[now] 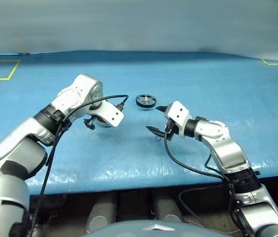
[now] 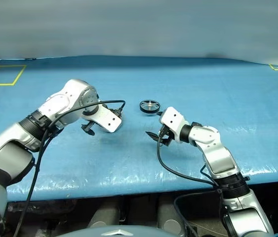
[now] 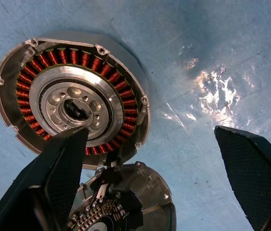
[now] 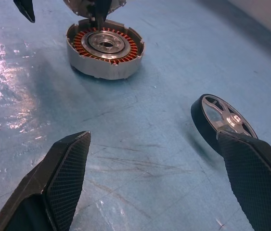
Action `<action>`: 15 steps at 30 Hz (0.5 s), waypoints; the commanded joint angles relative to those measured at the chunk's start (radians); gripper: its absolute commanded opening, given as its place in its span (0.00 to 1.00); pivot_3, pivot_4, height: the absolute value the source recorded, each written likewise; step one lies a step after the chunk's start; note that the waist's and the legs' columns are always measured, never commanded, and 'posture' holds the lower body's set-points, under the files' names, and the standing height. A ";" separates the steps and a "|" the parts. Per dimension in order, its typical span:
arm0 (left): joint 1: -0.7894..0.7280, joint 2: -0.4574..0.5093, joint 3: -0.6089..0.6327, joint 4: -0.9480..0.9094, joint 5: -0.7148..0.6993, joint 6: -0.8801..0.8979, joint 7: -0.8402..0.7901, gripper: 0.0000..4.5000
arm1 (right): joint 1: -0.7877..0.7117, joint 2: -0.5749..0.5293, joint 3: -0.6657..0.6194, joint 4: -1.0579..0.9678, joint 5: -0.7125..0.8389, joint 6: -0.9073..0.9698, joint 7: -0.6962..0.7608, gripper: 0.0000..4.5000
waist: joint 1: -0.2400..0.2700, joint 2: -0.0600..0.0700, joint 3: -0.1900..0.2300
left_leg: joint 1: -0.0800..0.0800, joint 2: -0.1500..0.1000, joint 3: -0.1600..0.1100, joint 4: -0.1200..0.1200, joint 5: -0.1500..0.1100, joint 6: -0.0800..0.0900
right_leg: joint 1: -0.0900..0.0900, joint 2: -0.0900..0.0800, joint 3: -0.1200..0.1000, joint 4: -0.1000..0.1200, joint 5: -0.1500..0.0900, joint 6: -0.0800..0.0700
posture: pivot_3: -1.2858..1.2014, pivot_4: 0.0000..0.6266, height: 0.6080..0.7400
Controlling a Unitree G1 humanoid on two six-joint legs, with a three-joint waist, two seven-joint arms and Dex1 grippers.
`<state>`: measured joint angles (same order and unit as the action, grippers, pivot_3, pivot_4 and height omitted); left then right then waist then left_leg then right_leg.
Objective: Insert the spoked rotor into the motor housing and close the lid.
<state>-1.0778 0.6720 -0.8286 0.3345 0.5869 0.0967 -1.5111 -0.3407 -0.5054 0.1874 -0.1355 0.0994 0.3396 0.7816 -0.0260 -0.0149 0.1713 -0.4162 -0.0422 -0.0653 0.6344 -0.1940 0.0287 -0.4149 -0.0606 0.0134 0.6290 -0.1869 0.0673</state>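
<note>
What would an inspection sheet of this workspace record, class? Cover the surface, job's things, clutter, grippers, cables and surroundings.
Surface: blue table cover, glossy, scuffed.
Job's things: motor housing sits open, copper windings showing; its lid is swung aside, joined at the rim; spoked rotor lies apart, not yet inserted.
Clutter: nothing seen.
Grippers: left gripper open above the housing, holding nothing; right gripper open near the rotor, holding nothing.
Cables: black cable along the left arm; another loops under the right.
Surroundings: yellow tape markings at the table's far corners.
</note>
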 commanded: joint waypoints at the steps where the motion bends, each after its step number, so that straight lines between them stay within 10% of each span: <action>1: -0.005 -0.009 0.035 0.038 0.025 -0.021 0.023 1.00 | 0.006 -0.007 -0.020 -0.052 0.008 0.003 -0.010 0.99 | -0.001 0.000 0.000 | 0.000 0.000 0.000 0.000 0.000 0.000 | 0.000 0.000 0.000 0.000 0.000 0.000 | 0.52 0.24 1.00; 15: 0.018 -0.060 0.039 0.134 0.053 -0.059 0.035 1.00 | 0.024 -0.002 -0.030 -0.072 0.010 -0.003 -0.040 0.99 | 0.002 0.000 0.000 | -0.001 0.000 0.000 0.013 -0.001 0.001 | 0.001 -0.001 0.000 0.008 -0.002 -0.003 | 0.52 0.24 1.00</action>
<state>-1.0586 0.6164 -0.8124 0.4657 0.6298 0.0441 -1.4659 -0.3111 -0.5053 0.1841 -0.1672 0.0996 0.3423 0.7507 -0.0241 -0.0149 0.1713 -0.4167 -0.0421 -0.0653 0.6476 -0.1948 0.0299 -0.4137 -0.0611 0.0140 0.6376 -0.1887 0.0641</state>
